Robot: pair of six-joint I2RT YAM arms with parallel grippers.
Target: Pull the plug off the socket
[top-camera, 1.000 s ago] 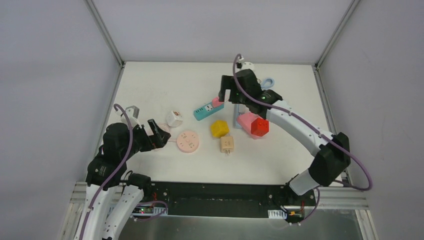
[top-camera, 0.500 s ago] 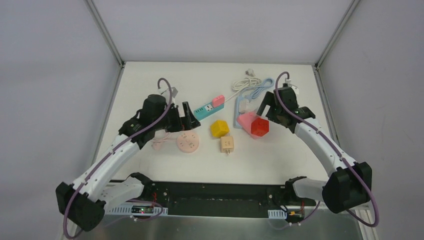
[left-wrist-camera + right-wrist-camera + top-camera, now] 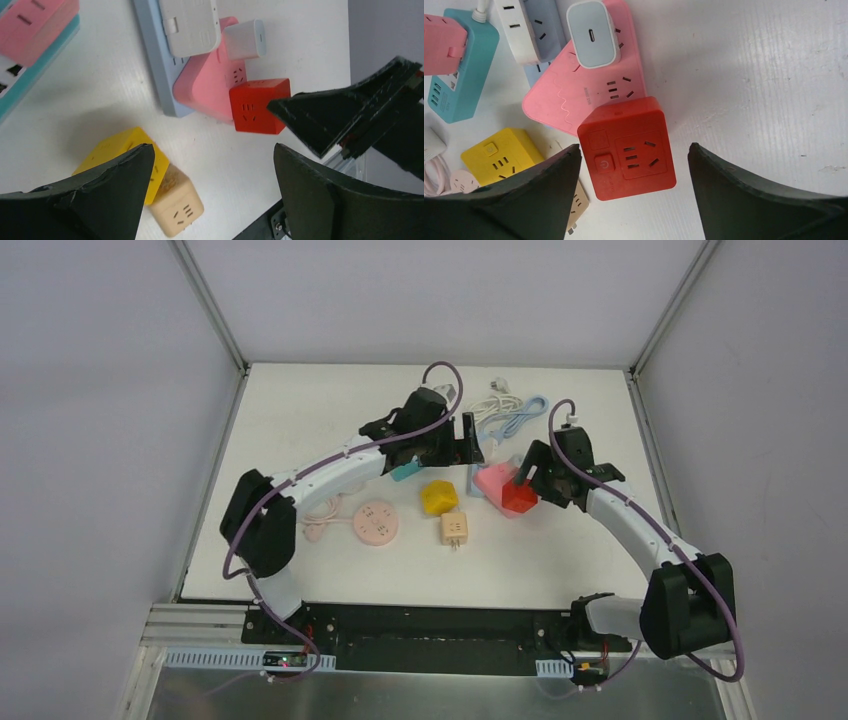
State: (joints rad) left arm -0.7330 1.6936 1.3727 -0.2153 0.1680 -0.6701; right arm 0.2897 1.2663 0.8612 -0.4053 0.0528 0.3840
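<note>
The left arm [image 3: 330, 465] was extended far forward and to the right. The left gripper [image 3: 470, 443] pointed down, jaws spread wide and empty. The right arm [image 3: 630, 520] was bent forward and inward. The right gripper [image 3: 525, 475] was also angled down, jaws wide apart and holding nothing, near the left one.

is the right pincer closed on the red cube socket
No, the right pincer stands open, fingers spread wider than the red cube-shaped plastic socket below.

Red plastic cube socket [image 3: 626, 147]: plain. Pink flat plastic power strip [image 3: 574, 90] is bearing a wavy line. White square charger plug [image 3: 592, 34] is showing a pale-blue face.
</note>
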